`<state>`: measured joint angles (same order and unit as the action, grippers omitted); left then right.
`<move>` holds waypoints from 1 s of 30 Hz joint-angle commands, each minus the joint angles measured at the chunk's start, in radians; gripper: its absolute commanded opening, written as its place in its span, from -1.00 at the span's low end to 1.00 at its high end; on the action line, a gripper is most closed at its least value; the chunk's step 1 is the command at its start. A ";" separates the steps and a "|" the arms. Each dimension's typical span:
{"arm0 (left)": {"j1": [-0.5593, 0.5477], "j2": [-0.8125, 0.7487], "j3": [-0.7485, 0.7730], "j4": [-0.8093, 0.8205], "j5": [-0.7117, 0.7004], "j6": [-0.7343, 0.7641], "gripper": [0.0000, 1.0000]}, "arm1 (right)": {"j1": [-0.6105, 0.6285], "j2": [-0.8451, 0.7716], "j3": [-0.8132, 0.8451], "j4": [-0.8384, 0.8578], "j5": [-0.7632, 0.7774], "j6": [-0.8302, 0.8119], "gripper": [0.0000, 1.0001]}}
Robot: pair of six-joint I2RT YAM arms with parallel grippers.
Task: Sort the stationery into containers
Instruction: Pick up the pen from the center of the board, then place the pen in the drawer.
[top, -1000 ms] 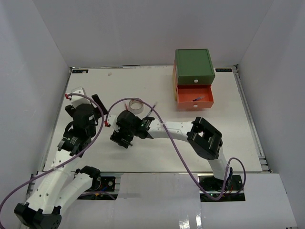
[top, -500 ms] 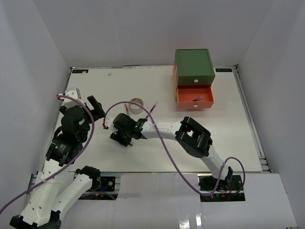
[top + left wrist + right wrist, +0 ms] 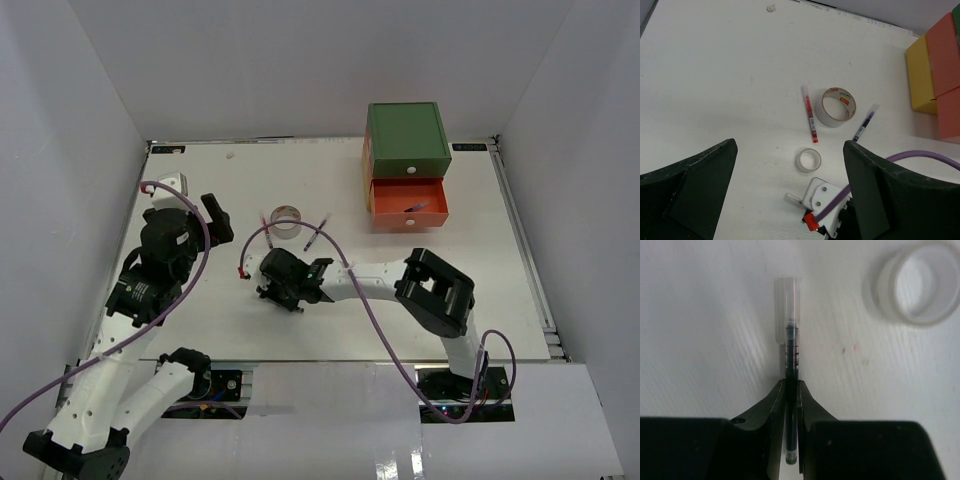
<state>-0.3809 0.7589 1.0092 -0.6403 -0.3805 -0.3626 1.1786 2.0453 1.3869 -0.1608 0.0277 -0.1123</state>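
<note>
- Bottom centre of the right wrist frame: my right gripper [image 3: 791,386] has its fingers clamped on a thin dark pen [image 3: 791,347], clear cap toward the top edge.
- Small whitish tape roll [image 3: 881,290] sits upper right, apart from the pen.
- Change: overhead, this wrist has slid slightly right and down within the last second. Larger tape roll [image 3: 827,118], red pen [image 3: 810,114] and purple pen [image 3: 863,124] lie where they did.
- Cannot tell whether the gripped pen is off the table yet.
- Left gripper [image 3: 789,143]: fingers wide apart, holding nothing.
- Judgement: the grip looks secure, so the next step is carrying the pen to the open orange drawer [image 3: 390,218], upper right overhead.
</note>
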 commanded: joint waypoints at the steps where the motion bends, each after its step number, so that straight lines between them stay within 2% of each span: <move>1: 0.000 0.031 0.037 0.059 0.046 0.007 0.96 | 0.004 -0.162 -0.107 -0.055 0.053 0.046 -0.82; 6: 0.000 0.123 0.026 0.160 0.094 0.004 0.96 | -0.040 -0.419 -0.252 -0.059 0.150 0.135 -0.85; 9: 0.000 0.178 0.029 0.214 0.124 0.002 0.96 | -0.147 -0.561 -0.284 -0.060 0.155 0.241 -0.85; 15: 0.000 0.295 0.043 0.321 0.147 0.017 0.96 | -0.453 -0.759 -0.308 -0.048 0.172 0.446 -0.85; 18: 0.000 0.327 0.020 0.358 0.134 0.027 0.96 | -0.647 -0.806 -0.341 -0.019 0.149 0.555 -0.85; 21: 0.002 0.323 -0.030 0.393 0.129 0.030 0.96 | -0.782 -0.824 -0.380 0.041 0.092 0.691 -0.85; 26: 0.005 0.296 -0.103 0.450 0.121 0.047 0.96 | -0.858 -0.827 -0.471 0.202 0.107 0.848 -0.84; 30: 0.007 0.289 -0.118 0.452 0.129 0.048 0.96 | -0.886 -0.791 -0.479 0.251 0.147 0.972 -0.83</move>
<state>-0.3805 1.0828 0.9016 -0.2325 -0.2535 -0.3267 0.3065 1.2465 0.9016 -0.0486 0.1490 0.7101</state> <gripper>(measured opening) 0.979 0.158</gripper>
